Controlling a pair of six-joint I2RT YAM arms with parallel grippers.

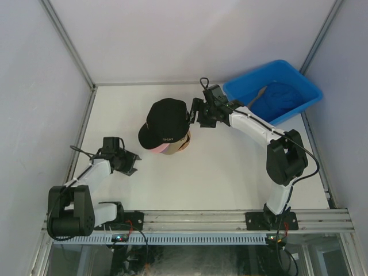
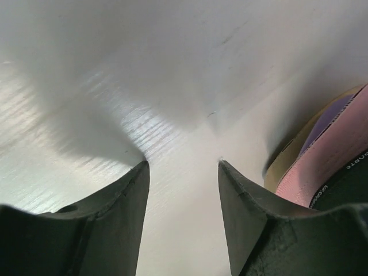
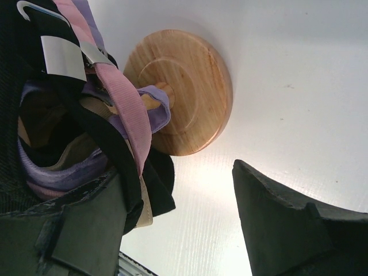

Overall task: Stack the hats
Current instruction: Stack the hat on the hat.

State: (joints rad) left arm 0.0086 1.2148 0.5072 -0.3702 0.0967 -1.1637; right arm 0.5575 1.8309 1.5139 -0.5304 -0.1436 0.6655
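The left fingers [image 2: 129,195] are open and hold nothing. Only the white surface [image 2: 172,69] shows between them. The right fingers [image 3: 276,213] are wide open and hold nothing too, and one is right beside the back of the hats [image 1: 165,135]. The hats sit piled on the wooden stand [image 3: 184,86] in the middle of the top view, with the black hat [image 1: 167,115] on top. The blue bin [image 1: 305,86] at the upper right has a blue hat [image 1: 282,98] in it.

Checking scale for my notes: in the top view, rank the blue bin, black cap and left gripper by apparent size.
1. blue bin
2. black cap
3. left gripper
No near ties.
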